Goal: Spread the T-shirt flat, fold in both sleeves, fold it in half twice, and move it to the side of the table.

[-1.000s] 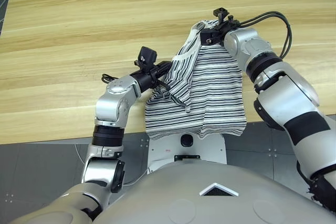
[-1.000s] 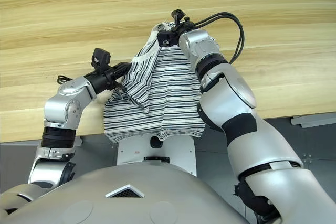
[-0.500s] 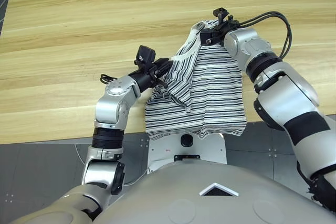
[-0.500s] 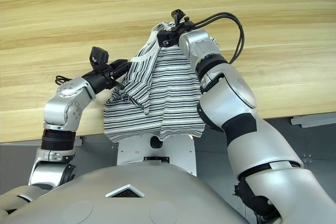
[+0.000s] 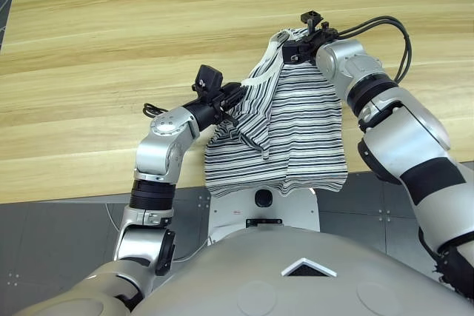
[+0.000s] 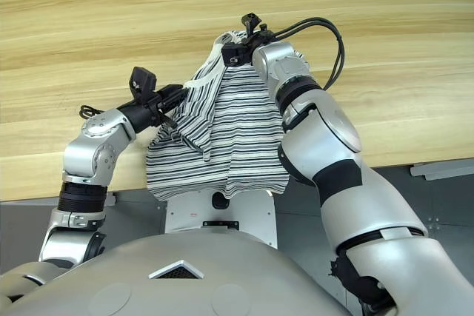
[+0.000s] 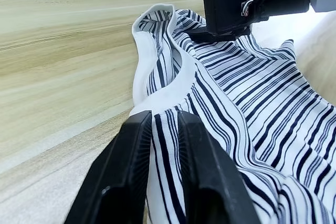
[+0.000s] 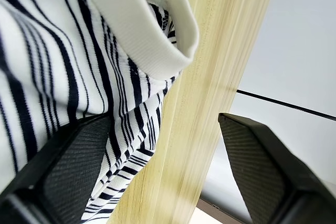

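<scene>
Barely any change over the last second: a slight wobble out and back at the left jaws, none at the right jaws. No cloth gained, with the same ridges and the same drape as before.

At the left jaws: narrow, clamped on a fold of the black-and-white striped cotton T-shirt [image 5: 296,131], with the white ribbed neckband [image 7: 157,98] touching the pinch and running on ahead of the tips.

At the right jaws: wide apart at the collar end, striped cloth lying over one pad [image 8: 79,166], pale wooden surface [image 5: 111,35] showing between the pads.

Between the two sets of jaws: shirt bunched and ridged, not flat. Back behind both: hem hanging over the near edge of the surface.

Judged as stalled early in the spreading step, with sleeves and both halvings yet to come. Probably calls for drawing the left jaws away from the right to pull the ridge out. Risks: the fold slipping from the pinch, or the hanging hem dragging the rest off.
</scene>
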Robot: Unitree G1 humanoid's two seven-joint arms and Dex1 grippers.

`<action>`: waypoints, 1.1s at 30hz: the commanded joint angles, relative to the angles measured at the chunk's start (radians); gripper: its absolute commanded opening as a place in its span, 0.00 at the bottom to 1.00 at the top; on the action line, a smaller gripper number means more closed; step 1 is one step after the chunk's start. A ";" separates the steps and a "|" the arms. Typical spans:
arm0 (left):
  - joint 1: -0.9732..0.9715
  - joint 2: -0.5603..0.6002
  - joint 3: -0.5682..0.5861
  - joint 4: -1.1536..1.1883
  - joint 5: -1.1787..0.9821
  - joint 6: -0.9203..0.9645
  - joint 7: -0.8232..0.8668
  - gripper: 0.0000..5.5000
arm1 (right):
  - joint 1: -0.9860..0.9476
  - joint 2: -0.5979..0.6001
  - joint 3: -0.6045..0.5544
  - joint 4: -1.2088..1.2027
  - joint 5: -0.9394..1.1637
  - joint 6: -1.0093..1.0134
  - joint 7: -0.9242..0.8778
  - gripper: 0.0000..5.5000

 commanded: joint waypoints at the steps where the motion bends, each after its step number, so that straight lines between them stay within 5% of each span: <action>1: -0.009 0.008 0.004 0.012 0.013 0.018 0.011 0.17 | 0.046 0.021 0.009 0.017 -0.009 -0.012 0.029 0.68; 13: -0.016 0.013 0.001 0.037 0.041 0.013 0.032 0.17 | 0.046 0.024 0.011 0.017 -0.009 -0.016 0.029 0.68; 20: -0.012 0.010 -0.001 0.026 0.040 0.018 0.025 0.36 | 0.046 0.025 0.010 0.017 -0.007 -0.016 0.029 0.68; 26: -0.007 0.009 -0.011 0.017 0.035 0.027 0.012 0.36 | 0.046 0.024 0.011 0.017 -0.009 -0.017 0.026 0.68; 33: 0.006 0.008 -0.021 0.000 0.025 0.030 -0.013 0.17 | 0.046 0.025 0.011 0.017 -0.009 -0.018 0.025 0.68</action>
